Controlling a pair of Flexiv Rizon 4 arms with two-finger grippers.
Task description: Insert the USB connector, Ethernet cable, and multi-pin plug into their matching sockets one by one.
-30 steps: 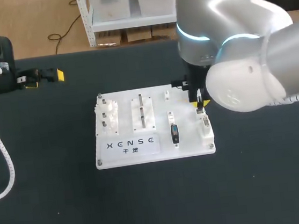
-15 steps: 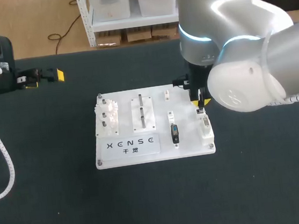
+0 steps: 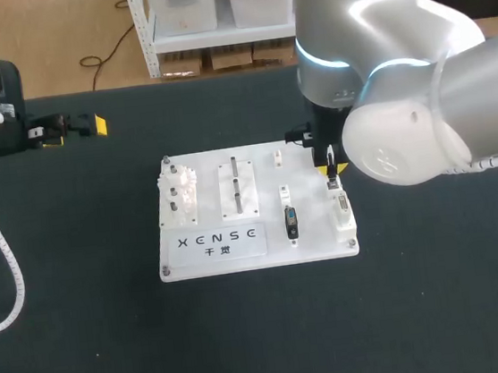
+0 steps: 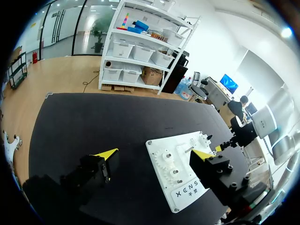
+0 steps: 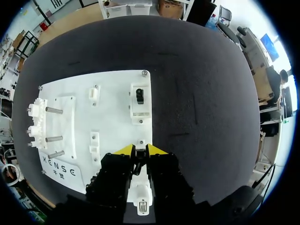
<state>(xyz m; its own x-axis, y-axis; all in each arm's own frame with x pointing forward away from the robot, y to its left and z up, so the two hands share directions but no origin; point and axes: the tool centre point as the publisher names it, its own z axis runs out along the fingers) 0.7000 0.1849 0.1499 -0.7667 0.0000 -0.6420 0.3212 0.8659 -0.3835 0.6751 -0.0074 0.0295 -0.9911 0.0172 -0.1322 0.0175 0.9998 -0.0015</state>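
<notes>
Black table [image 3: 88, 349] under white board [image 3: 212, 255], right gripper [image 5: 139, 152] pinching a plug [image 5: 138, 162] above the edge socket [image 3: 343, 213], barely shifted in 1 second, insertion likely unfinished; left gripper [image 4: 154, 157] spread.

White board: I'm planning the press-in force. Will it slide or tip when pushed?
Likely stiff: the white board looks a thick flat plate. Lying flat on the table, it should hardly tip. It might slide, unless its corner screws anchor it.
</notes>
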